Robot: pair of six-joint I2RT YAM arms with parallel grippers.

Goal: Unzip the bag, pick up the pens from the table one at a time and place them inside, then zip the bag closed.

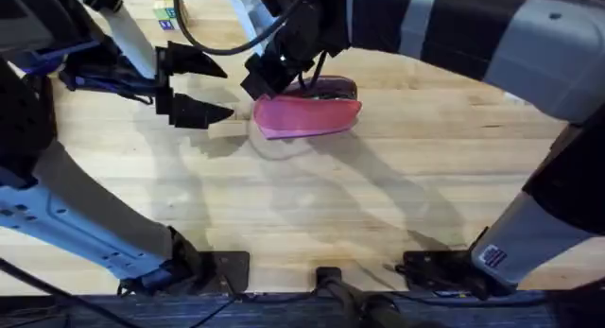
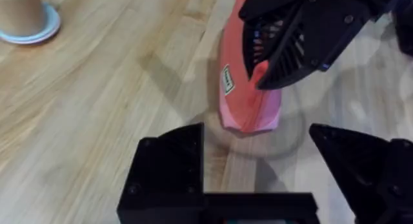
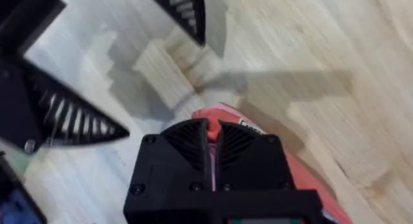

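The right gripper [image 3: 213, 143] is at the left end of the bag [image 1: 307, 115]. In the right wrist view its two black fingers [image 3: 187, 141] are pressed nearly together, with a thin strip of pink fabric caught in the narrow gap between them. The fingers are therefore clamped on the end of the bag, at or near its top seam. Whether the zipper pull is the part being held cannot be determined.

The left gripper [image 1: 203, 87] is just beside the same end of the bag, on its left side, and is not touching it. Its fingers are spread wide apart with nothing between them. In the left wrist view the fingertips [image 2: 171, 153] frame the near end of the bag [image 2: 248, 108], and the right gripper [image 2: 284, 62] is seen above that end, bearing down on it.

The bag lies on the table [image 1: 312, 205] a little behind centre, long axis running left to right. A dark strip shows along its upper edge. A small white label [image 2: 228, 80] is sewn to its side near the clamped end.

In the left wrist view, a tan round object on a pale blue disc [image 2: 24, 17] stands on the table, well apart from the bag. Some small coloured items [image 1: 166, 8] stand at the far edge of the table, behind the left arm.
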